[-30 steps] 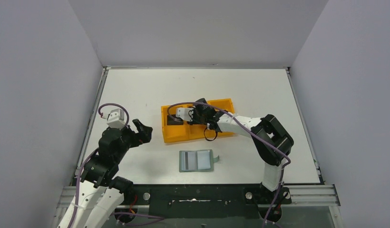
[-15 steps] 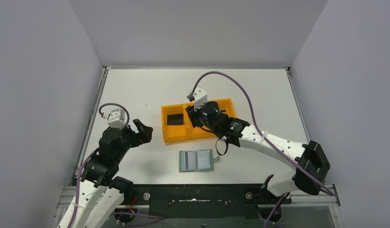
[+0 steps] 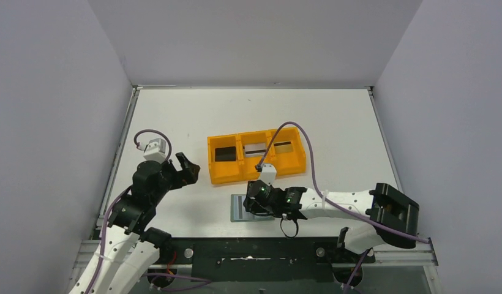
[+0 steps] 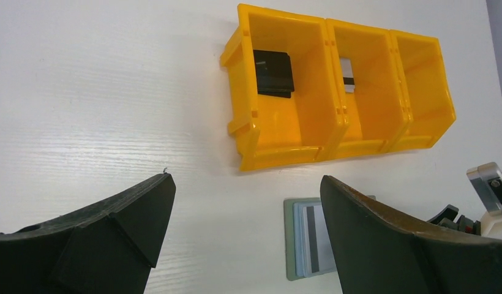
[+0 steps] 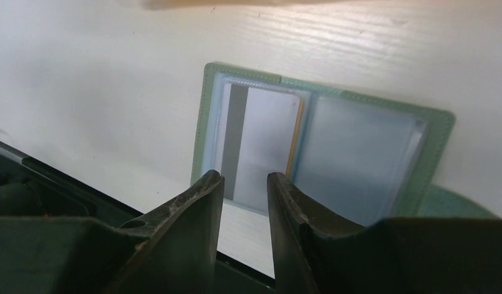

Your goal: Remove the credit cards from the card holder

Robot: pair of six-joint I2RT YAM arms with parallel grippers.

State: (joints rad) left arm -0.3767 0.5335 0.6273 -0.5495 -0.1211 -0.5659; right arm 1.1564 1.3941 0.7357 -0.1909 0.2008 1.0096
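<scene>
The card holder point(image 3: 236, 208) lies open near the front edge, pale blue inside point(image 5: 371, 159). Its left pocket holds a pale grey card with a dark stripe point(image 5: 261, 144), and an orange card edge point(image 5: 295, 138) shows beside it. My right gripper point(image 5: 244, 177) hovers over the holder's near edge point(image 3: 254, 205), its fingers a narrow gap apart with nothing between them. A black card point(image 3: 224, 154) lies in the tray's left compartment and a silvery card point(image 3: 256, 149) in the middle one. My left gripper point(image 3: 186, 168) stands wide open and empty, left of the tray point(image 4: 245, 184).
The orange three-compartment tray point(image 3: 236, 177) sits mid-table behind the holder, with a dark tan thing point(image 3: 283, 147) in its right compartment. The black rail of the table's front edge point(image 5: 65, 190) runs just below the holder.
My right arm has swung back from the tray's compartments to the holder at the front edge. The left arm has barely shifted.
</scene>
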